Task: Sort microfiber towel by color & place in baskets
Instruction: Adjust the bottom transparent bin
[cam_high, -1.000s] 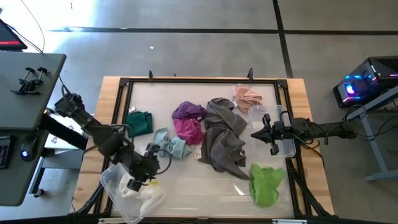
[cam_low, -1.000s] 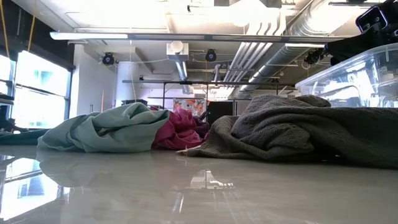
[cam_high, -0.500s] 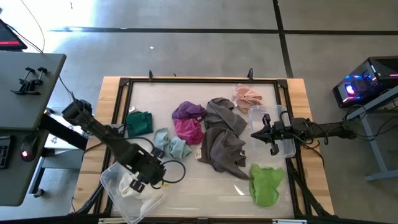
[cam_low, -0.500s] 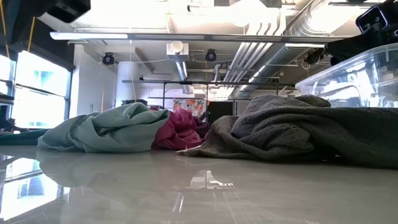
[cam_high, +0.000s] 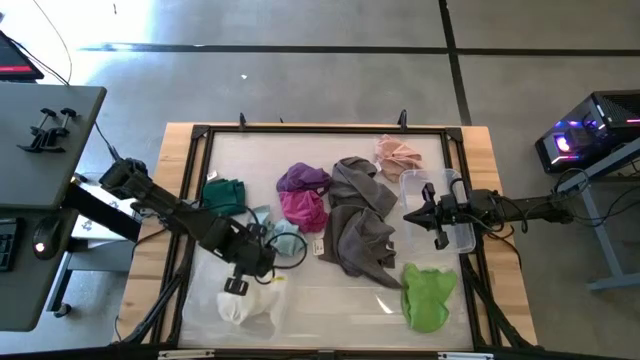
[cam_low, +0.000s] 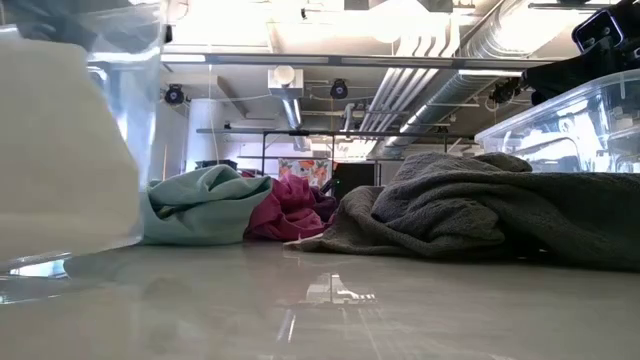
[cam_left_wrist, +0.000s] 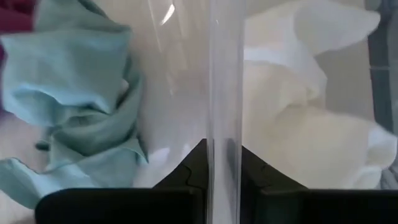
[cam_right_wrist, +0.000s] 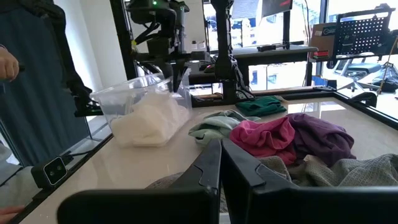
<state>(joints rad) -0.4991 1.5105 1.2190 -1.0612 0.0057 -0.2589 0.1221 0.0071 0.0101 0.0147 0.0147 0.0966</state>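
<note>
White towel (cam_high: 250, 303) in clear basket (cam_high: 232, 312)

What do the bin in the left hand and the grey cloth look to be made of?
The bin held by the left hand looks like clear glossy plastic: the white towel inside shows through its wall, and its rim glints. The grey cloth looks like soft matte fabric, probably terry-like microfiber: nubby surface, slumped in loose folds.

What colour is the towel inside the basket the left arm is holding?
White. The towel in the clear basket shows best in the right wrist view; the left gripper clamps the basket's wall.
</note>
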